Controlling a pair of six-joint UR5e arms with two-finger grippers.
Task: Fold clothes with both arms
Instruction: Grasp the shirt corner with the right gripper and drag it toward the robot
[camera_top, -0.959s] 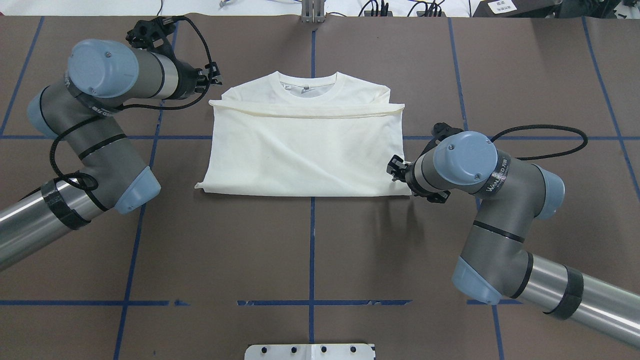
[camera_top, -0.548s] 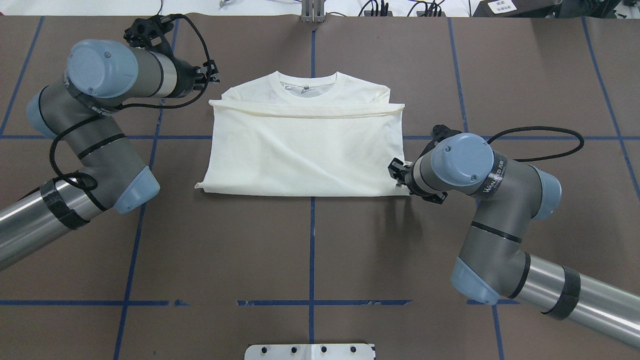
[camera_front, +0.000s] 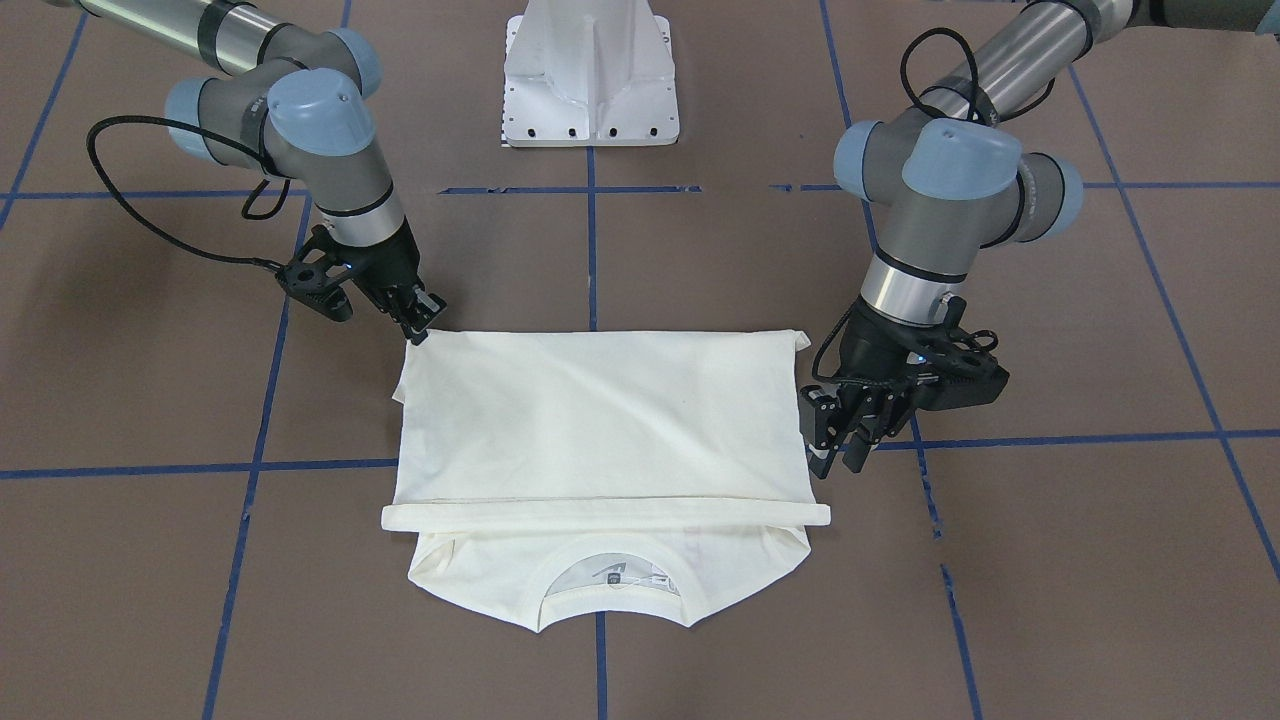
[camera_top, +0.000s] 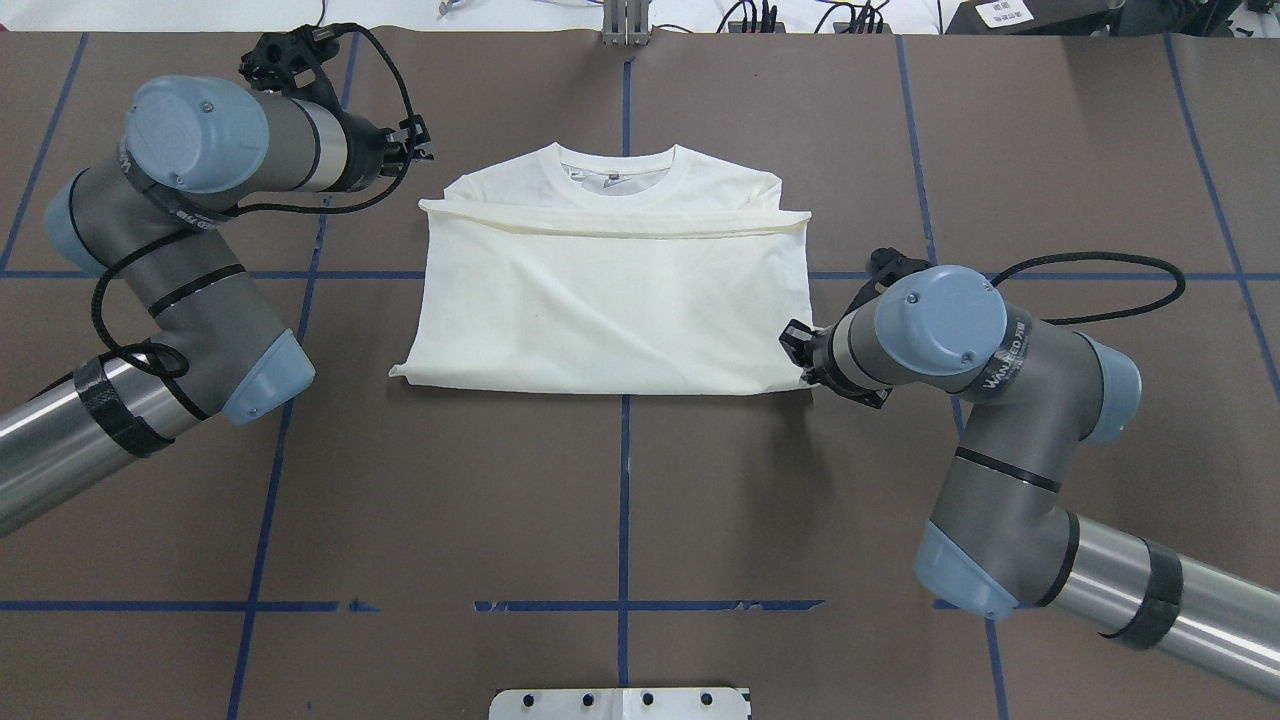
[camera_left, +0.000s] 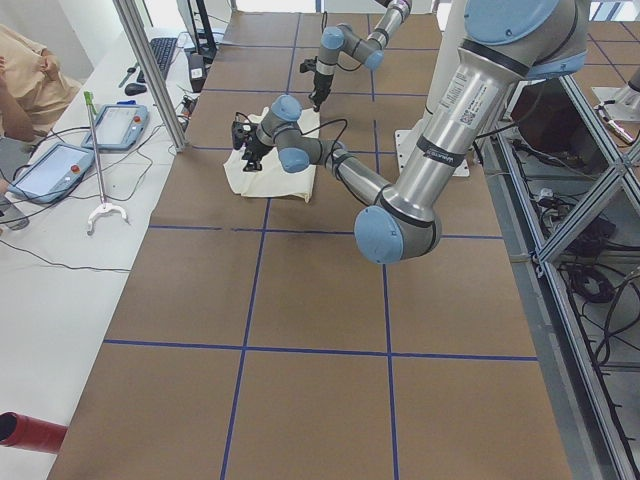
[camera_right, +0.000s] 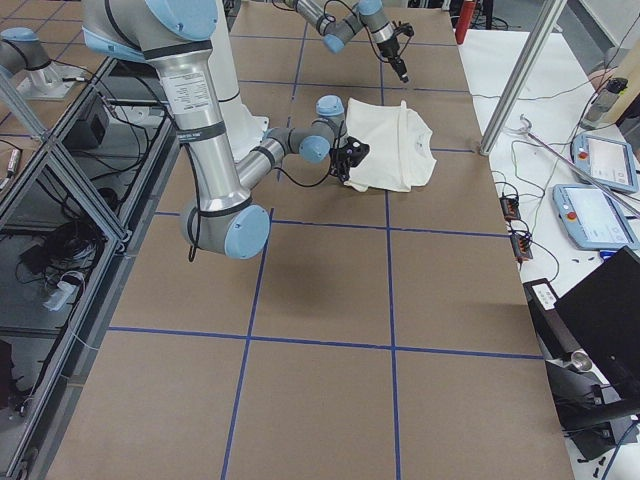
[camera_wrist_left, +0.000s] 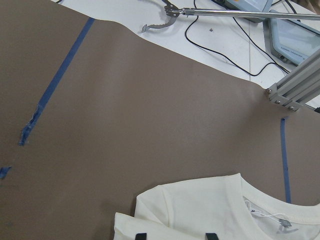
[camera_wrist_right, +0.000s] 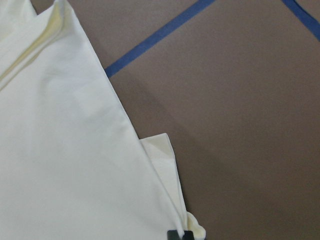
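Note:
The cream-white shirt (camera_top: 610, 300) lies folded flat at the table's middle, front side up, its ribbed collar (camera_top: 615, 165) on the far side and a folded band across the chest. A printed label shows inside the collar. My left gripper (camera_top: 418, 140) hovers open just beyond the shirt's far-left corner, holding nothing. In the left wrist view its fingertips (camera_wrist_left: 141, 235) stand apart above the shirt (camera_wrist_left: 200, 210). My right gripper (camera_top: 793, 345) sits at the near-right corner, shut on that corner of the shirt (camera_wrist_right: 65, 150). The front view shows the right gripper (camera_front: 422, 325) touching the cloth and the left gripper (camera_front: 835, 445) beside it.
The white pedestal base (camera_front: 590, 80) stands behind the shirt on the robot's side. Blue tape lines (camera_top: 622, 500) grid the brown table. Beyond the far edge are an aluminium post (camera_wrist_left: 295, 90), a reach tool (camera_wrist_left: 220, 12), tablets (camera_left: 60, 165) and a seated person (camera_left: 25, 70).
My left gripper has barely moved by the shirt's far-left corner. The right arm has shifted slightly right, its gripper staying at the near-right corner.

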